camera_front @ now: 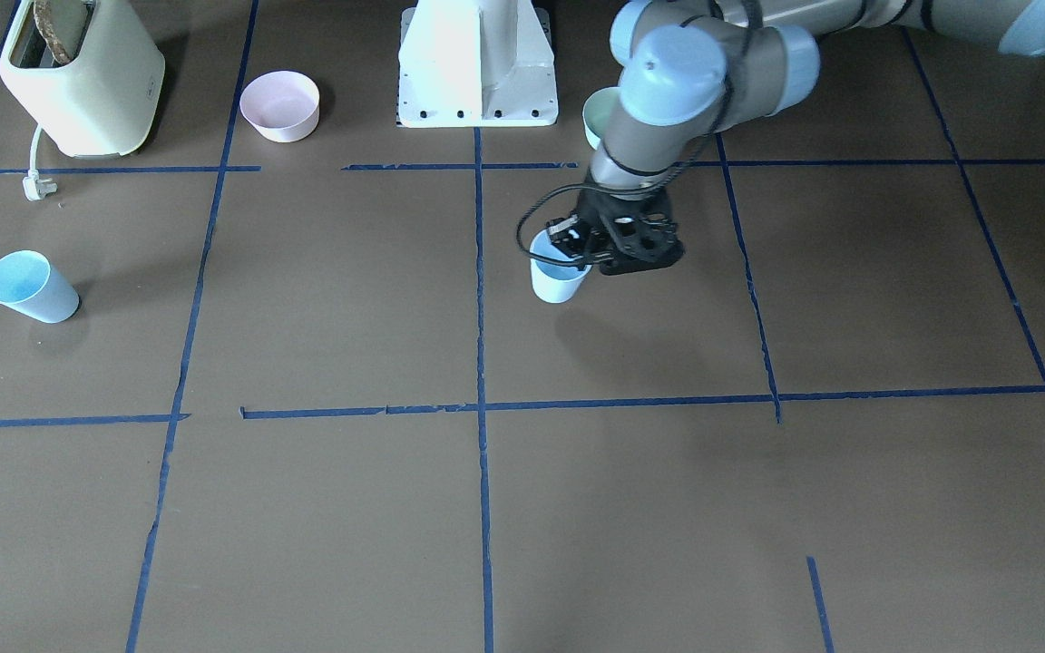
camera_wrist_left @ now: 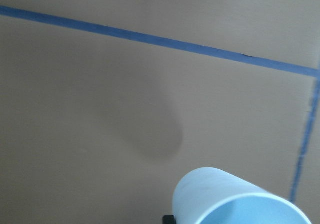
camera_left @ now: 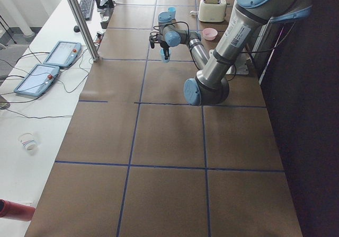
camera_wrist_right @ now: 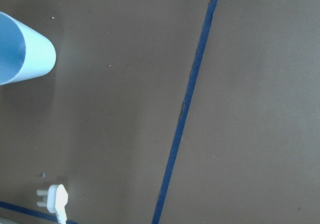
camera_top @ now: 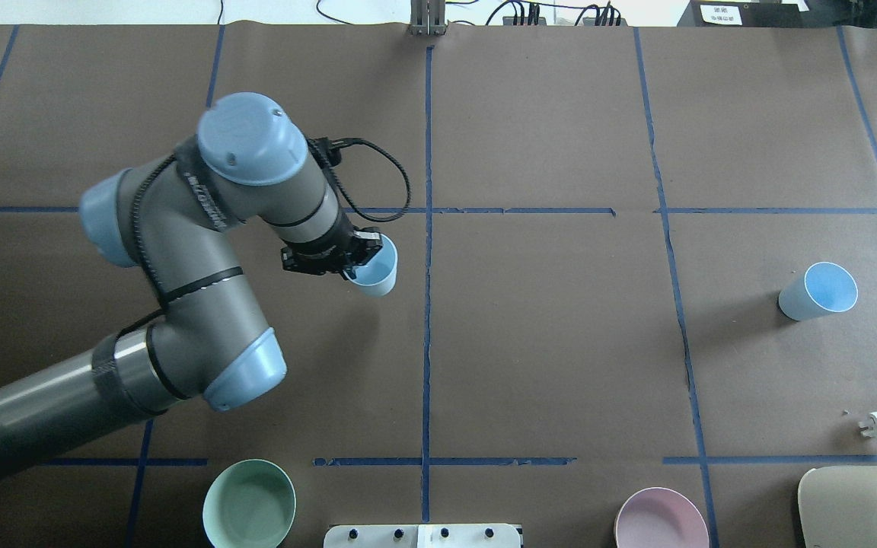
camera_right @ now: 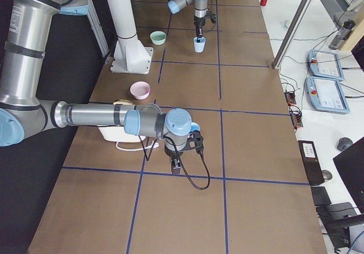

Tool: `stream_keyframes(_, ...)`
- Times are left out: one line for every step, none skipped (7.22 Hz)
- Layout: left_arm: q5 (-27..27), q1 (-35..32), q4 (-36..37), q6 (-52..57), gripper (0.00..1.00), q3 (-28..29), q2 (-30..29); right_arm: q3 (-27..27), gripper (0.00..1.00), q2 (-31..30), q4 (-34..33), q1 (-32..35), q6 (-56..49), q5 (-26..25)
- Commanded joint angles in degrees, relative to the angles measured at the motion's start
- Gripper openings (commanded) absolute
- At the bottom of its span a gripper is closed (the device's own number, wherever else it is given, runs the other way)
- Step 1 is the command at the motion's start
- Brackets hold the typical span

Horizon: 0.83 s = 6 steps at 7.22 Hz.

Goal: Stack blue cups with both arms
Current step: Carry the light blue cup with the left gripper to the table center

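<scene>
My left gripper (camera_front: 580,252) is shut on the rim of one pale-blue cup (camera_front: 559,279) and holds it upright a little above the table, near the centre tape line. In the overhead view the gripper (camera_top: 353,264) and its cup (camera_top: 377,275) are left of centre. The cup also fills the bottom of the left wrist view (camera_wrist_left: 235,199). The second blue cup (camera_top: 819,291) stands alone far to the right and shows in the front view (camera_front: 30,287). My right gripper (camera_right: 176,164) shows only in the exterior right view, near that cup; it is open.
A cream toaster (camera_front: 78,77) with its loose plug (camera_front: 37,186) stands in the right-hand near corner. A pink bowl (camera_front: 280,105) and a mint-green bowl (camera_top: 249,504) sit beside the white pedestal (camera_front: 477,63). Blue tape lines grid the brown table.
</scene>
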Motion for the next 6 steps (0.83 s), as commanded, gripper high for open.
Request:
stream_keyframes(2.6,2.1,-4.7,-1.1,0.02,6.0,-2.8,-0.2,1.00,0.0,0.0,0.0,0.0,0.0)
stream_keyframes(2.6,2.1,-7.4,-0.9,0.06,7.8,-2.8,-0.4,1.00,0.0,0.0,0.0,0.0,0.0)
stream_keyframes(2.7,2.5,-7.6,-0.6,0.22,8.3,-2.7,-0.4,1.00,0.0,0.1,0.0,0.0,0.0)
stream_keyframes(2.7,2.6,-7.6,-0.5,0.79,8.3,-2.7,-0.4,1.00,0.0,0.1,0.0,0.0,0.1)
stream_keyframes(2.7,2.7,-7.6,-0.4,1.00,7.8,-2.9,-0.4,1.00,0.0,0.1,0.0,0.0,0.0)
stream_keyframes(2.6,2.6,-7.1,-0.4,1.00,6.5,-2.8,-0.4,1.00,0.0,0.1,0.0,0.0,0.1)
